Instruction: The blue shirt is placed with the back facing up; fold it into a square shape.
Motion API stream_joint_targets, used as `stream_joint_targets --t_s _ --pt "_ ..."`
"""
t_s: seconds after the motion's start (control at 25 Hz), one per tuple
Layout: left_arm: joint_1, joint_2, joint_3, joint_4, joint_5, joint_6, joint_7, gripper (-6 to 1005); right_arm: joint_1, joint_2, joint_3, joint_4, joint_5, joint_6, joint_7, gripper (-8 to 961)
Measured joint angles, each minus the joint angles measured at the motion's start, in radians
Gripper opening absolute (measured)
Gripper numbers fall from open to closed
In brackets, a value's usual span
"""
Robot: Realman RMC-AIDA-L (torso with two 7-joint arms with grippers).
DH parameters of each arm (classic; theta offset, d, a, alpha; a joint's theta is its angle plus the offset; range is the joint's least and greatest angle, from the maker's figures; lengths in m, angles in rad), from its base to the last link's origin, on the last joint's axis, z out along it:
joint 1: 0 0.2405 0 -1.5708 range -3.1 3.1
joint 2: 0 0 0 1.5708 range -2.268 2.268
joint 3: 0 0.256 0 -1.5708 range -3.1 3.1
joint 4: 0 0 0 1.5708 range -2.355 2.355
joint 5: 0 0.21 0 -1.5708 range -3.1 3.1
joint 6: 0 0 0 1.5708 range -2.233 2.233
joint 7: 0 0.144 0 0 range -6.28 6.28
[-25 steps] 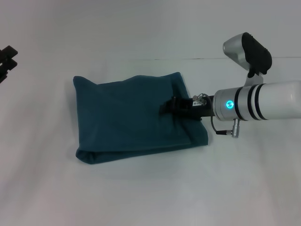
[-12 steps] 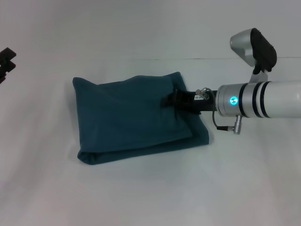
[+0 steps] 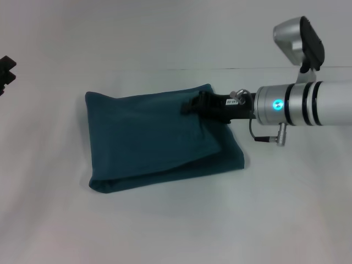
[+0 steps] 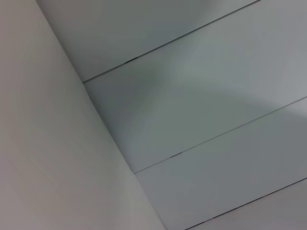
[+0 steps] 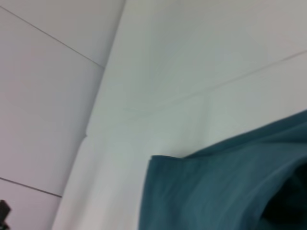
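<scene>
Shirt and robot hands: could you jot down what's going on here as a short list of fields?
shirt: blue shirt, folded into a rough rectangle, plain side showing, lying on the white table
right hand: over the shirt's far right part; it grips the cloth
left hand: only just in view at the left edge, away from the shirt

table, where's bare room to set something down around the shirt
Bare table runs along the near edge below the blue shirt, and on the left between the shirt and the parked left gripper. It is crowded on the right, where the right gripper and its arm hang over the shirt's far corner.
</scene>
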Motion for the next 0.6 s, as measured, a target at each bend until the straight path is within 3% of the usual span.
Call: stream_joint_targets --t_s 0.28,0.6 --pt "0.000 0.000 -0.001 0.000 0.000 0.000 0.000 369 -0.034 -0.002 -0.005 -0.106 0.000 -0.064 0.050 103" --pt "0.001 0.000 -0.002 0.000 0.000 0.000 0.000 368 -0.054 -0.008 -0.056 -0.142 -0.002 -0.054 0.084 114"
